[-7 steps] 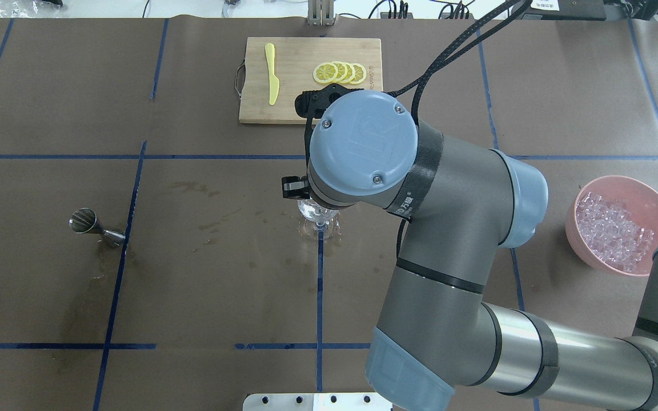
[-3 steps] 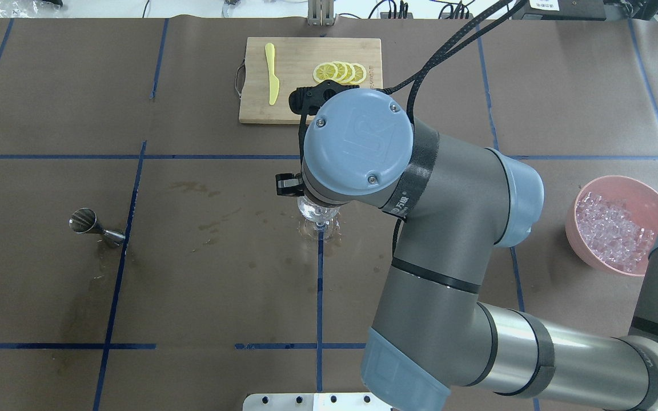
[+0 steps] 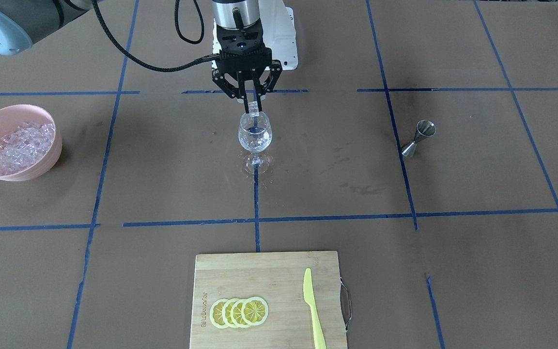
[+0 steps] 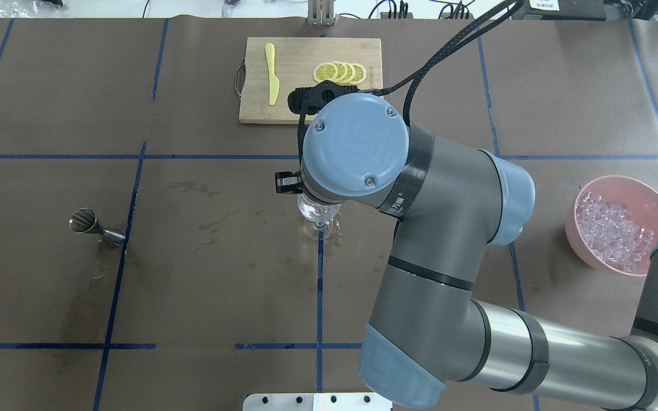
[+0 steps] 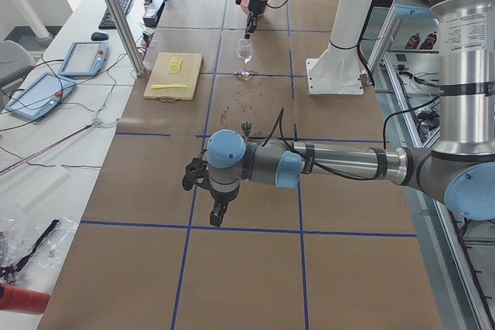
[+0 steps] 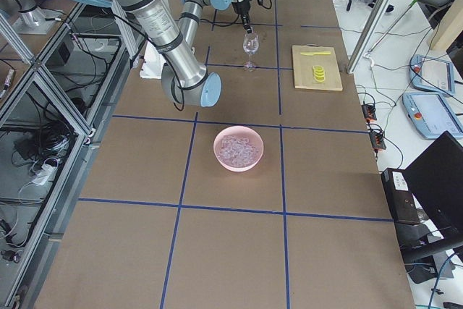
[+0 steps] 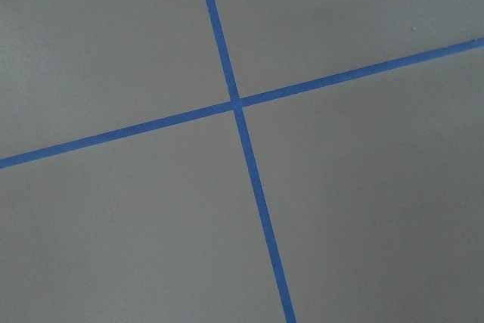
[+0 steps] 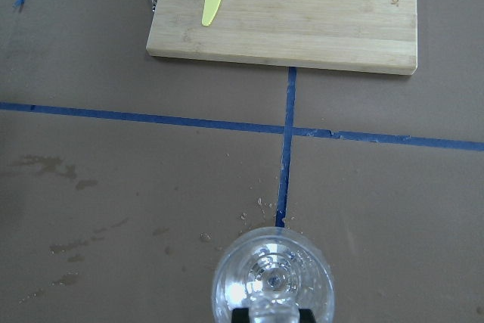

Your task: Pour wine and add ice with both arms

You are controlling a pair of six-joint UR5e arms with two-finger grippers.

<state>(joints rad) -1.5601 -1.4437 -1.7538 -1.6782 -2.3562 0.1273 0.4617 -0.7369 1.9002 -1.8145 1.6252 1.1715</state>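
Observation:
A clear stemmed glass (image 3: 255,133) stands at the table's middle on a blue tape line. It also shows in the right wrist view (image 8: 272,281). My right gripper (image 3: 255,103) hangs slightly tilted just above the glass rim. It is shut on one small clear ice cube (image 3: 255,108), which also shows in the right wrist view (image 8: 271,314). More ice (image 3: 20,142) fills a pink bowl (image 3: 41,165). My left gripper (image 5: 217,218) shows only in the exterior left view, high over bare table. I cannot tell whether it is open or shut.
A steel jigger (image 3: 419,137) stands upright on the robot's left side of the glass. A wooden cutting board (image 3: 279,276) at the far edge holds lemon slices (image 3: 239,311) and a yellow knife (image 3: 313,308). Wet stains mark the paper around the glass.
The right arm's wrist has shifted a little to the left and away in the overhead view. The glass, jigger and bowl have not moved.

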